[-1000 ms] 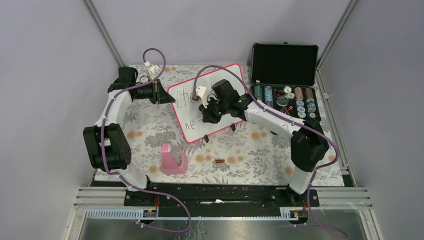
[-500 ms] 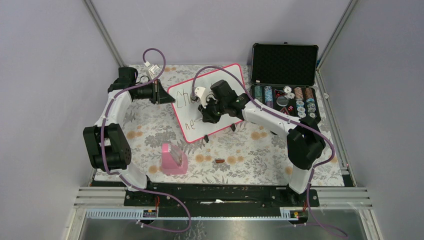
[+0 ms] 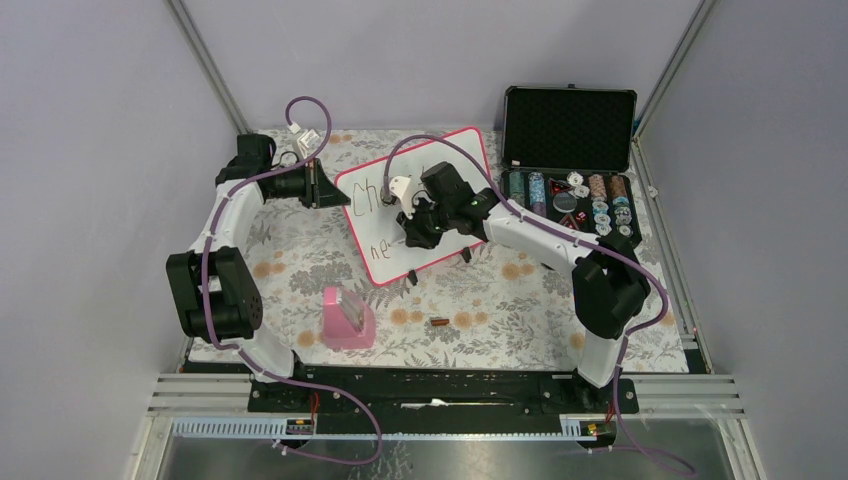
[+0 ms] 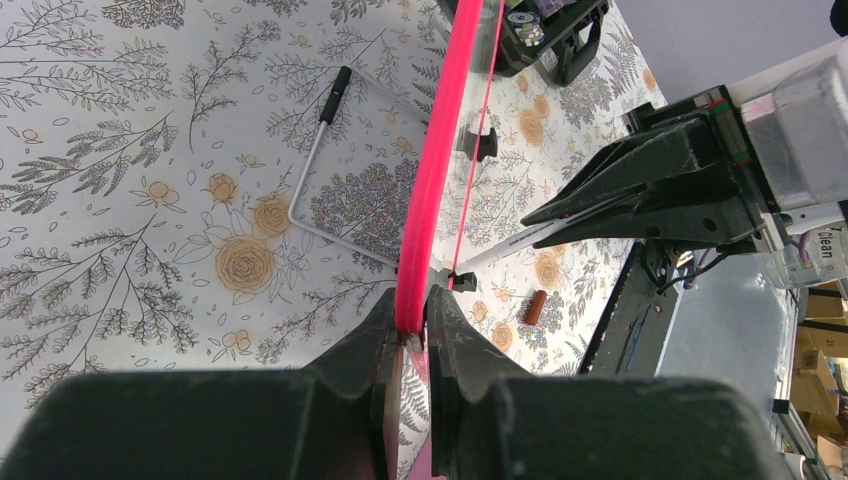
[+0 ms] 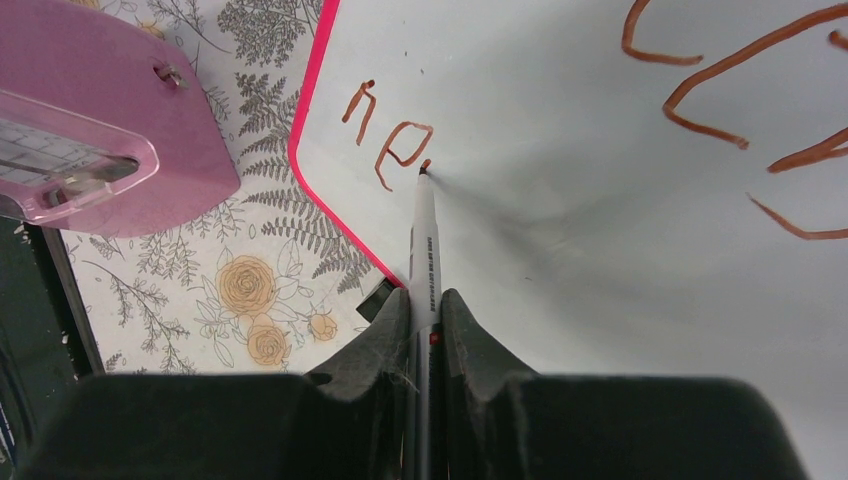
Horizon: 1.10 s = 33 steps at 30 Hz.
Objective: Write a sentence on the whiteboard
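Note:
The whiteboard, white with a pink-red frame, stands tilted at the table's middle back. My left gripper is shut on its frame at the left edge. My right gripper is shut on a white marker, whose tip touches the board right after the letters "ne". The sentence shows as "ne" on the lower line and parts of larger letters above; in the top view "Ch" shows, the rest is hidden by my right arm.
An open black foam-lined case with chips stands at the back right. A pink holder sits at the front left, also in the right wrist view. A small brown cap lies in front. The board's wire stand lies behind it.
My right gripper with the marker has shifted slightly left over the board's lower line. The left arm has not moved.

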Tool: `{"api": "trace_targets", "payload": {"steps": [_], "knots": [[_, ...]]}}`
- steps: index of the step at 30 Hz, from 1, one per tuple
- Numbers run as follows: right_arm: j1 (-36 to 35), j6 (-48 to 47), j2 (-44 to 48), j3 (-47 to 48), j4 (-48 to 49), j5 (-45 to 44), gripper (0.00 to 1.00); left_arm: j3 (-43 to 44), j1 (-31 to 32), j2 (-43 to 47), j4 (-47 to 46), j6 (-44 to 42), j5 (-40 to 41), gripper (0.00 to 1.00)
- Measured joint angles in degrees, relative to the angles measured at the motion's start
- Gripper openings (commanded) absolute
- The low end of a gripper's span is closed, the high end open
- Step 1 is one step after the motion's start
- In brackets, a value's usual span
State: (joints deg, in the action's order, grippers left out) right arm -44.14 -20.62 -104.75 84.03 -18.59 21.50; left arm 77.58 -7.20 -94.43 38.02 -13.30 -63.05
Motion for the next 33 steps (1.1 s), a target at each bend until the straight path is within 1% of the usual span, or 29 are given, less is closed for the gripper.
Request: {"api": "trace_targets", "payload": {"steps": [12, 33], "knots": [[0.00, -0.17, 0.02, -2.54, -0.35, 0.52, 0.00, -0.04, 0.00, 0.00, -0.02, 0.02, 0.07, 0.00], [1.46, -0.15, 0.00, -0.55, -1.97, 0.57, 0.00, -0.04, 0.00, 0.00, -0.04, 0.02, 0.07, 0.00]]}}
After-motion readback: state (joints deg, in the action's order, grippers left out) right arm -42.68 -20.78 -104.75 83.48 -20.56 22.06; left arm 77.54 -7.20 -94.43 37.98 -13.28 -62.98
